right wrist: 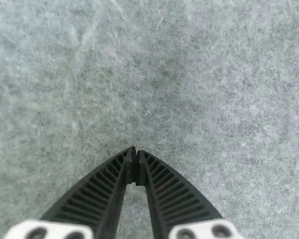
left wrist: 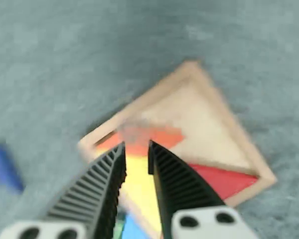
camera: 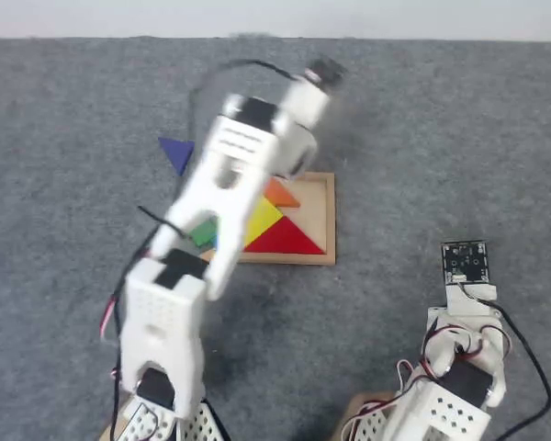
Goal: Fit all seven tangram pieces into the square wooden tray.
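Observation:
The square wooden tray (camera: 329, 217) lies mid-table and holds an orange piece (camera: 281, 194), a yellow triangle (camera: 263, 221) and a red triangle (camera: 290, 241). A blue triangle (camera: 177, 152) lies on the carpet beyond the tray's left corner. My left arm stretches over the tray and hides part of it. My left gripper (left wrist: 136, 148) hovers above the orange piece (left wrist: 149, 135), slightly open, with nothing between its fingers. Part of the tray's floor (left wrist: 199, 117) is bare wood. My right gripper (right wrist: 134, 152) is shut above bare carpet.
Grey carpet covers the whole table. My right arm (camera: 464, 367) sits folded at the near right, well away from the tray. In the left wrist view, the loose blue triangle (left wrist: 2, 169) is off to one side of the tray's rim (left wrist: 239, 130).

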Tool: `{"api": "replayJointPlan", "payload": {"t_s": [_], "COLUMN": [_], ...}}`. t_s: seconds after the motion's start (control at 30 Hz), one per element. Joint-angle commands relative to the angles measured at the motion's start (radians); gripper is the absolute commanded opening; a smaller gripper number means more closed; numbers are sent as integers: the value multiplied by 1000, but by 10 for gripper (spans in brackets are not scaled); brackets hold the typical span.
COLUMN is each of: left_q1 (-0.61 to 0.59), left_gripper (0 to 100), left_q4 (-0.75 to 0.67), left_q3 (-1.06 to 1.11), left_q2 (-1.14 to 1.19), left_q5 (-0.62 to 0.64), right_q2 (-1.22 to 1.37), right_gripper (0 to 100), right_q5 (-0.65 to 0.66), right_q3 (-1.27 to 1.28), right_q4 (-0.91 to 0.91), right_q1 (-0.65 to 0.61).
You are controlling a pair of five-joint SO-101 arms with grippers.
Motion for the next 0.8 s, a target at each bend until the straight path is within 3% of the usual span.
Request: {"api": "replayJointPlan", "payload": {"t_s": [0.0, 0.2, 0.43, 0.6, 0.77], "left_q1": [-155, -345, -428, -462, -456], "left_gripper": [72, 70, 13, 13, 14], "left_q4": [68, 124, 112, 2, -235], "left_q3": [-48, 18, 231, 433, 875], "left_q2": [-129, -157, -160, -222, -569], "left_q5": [57, 55, 8, -43, -114], "right_q2": [-13, -13, -13, -13, -13], "right_gripper": [9, 9, 9, 9, 9], "right_q5": [11, 12, 12, 12, 12], "right_q3": [17, 17, 17, 17, 17], "right_q4": [13, 13, 13, 13, 13], "right_q1": [-10, -10, -10, -10, -10]}}
